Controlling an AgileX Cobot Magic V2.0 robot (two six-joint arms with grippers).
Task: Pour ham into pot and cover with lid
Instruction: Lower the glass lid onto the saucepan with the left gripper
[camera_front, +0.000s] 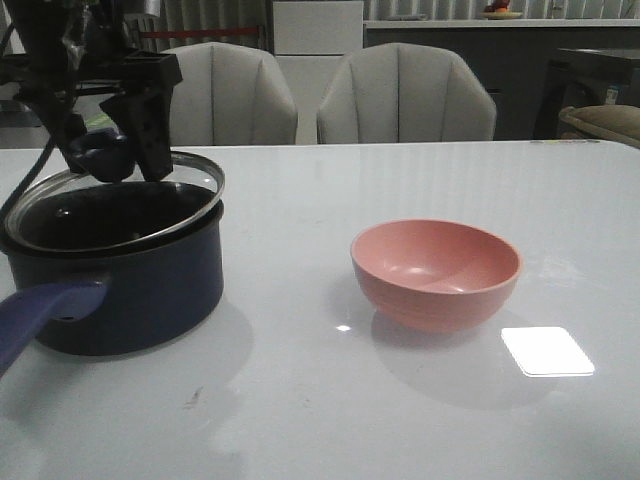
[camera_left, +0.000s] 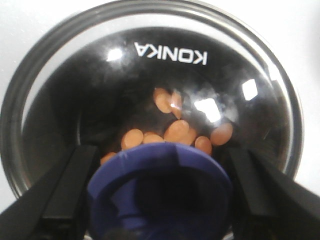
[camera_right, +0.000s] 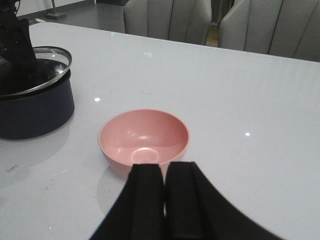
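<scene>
On a glossy white table before two grey chairs, the left pincer grips the blue knob of a round dark glass lid with a metal rim, tilted on the navy saucepan. Orange-pink ham slices lie inside the pan under the glass. The right pincer, clenched on nothing, hangs near the empty pink bowl.

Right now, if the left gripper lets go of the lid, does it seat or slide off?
Probably seats with a clack: the lid sits tilted, its right edge raised above the pot rim. Glass with a metal rim, so likely rigid and breakable. The left gripper brackets the flared knob, a fair hold.
</scene>
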